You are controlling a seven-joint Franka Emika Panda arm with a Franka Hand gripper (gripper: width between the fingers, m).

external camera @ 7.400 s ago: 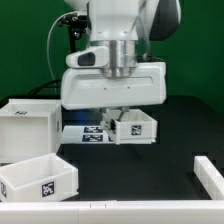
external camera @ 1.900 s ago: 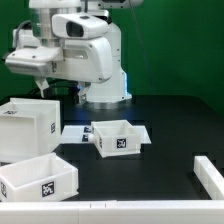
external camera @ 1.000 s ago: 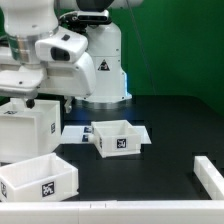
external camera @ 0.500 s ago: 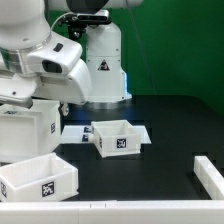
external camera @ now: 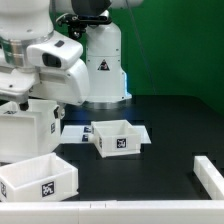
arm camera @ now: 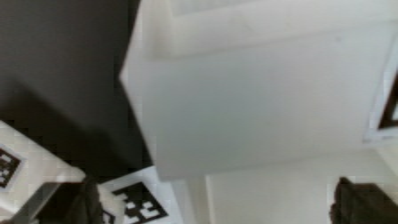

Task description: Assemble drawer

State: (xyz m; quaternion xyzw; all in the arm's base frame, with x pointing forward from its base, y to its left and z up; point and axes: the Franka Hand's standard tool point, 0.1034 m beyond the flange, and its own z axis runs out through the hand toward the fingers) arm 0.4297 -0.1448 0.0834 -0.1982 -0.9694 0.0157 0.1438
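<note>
The large white cube casing point(external camera: 28, 130) stands at the exterior view's left, and its flat white face point(arm camera: 267, 90) fills most of the wrist view. My gripper point(arm camera: 214, 205) hangs just above the casing, open, with its dark fingers point(arm camera: 64, 205) wide apart and holding nothing. In the exterior view the gripper's fingers show below the arm's white hand point(external camera: 45, 75). One open-top tray point(external camera: 120, 138) with a tag sits at mid-table. A second tagged tray point(external camera: 40, 178) sits at the front left. A black-and-white tag point(arm camera: 143, 205) shows near one finger.
The marker board point(external camera: 78, 131) lies flat between the casing and the middle tray. A white rail point(external camera: 210, 175) stands at the front right and a white strip point(external camera: 110, 206) runs along the front edge. The robot base point(external camera: 100, 70) stands behind.
The arm has left the middle tray on the table, swung to the exterior view's left and risen over the casing.
</note>
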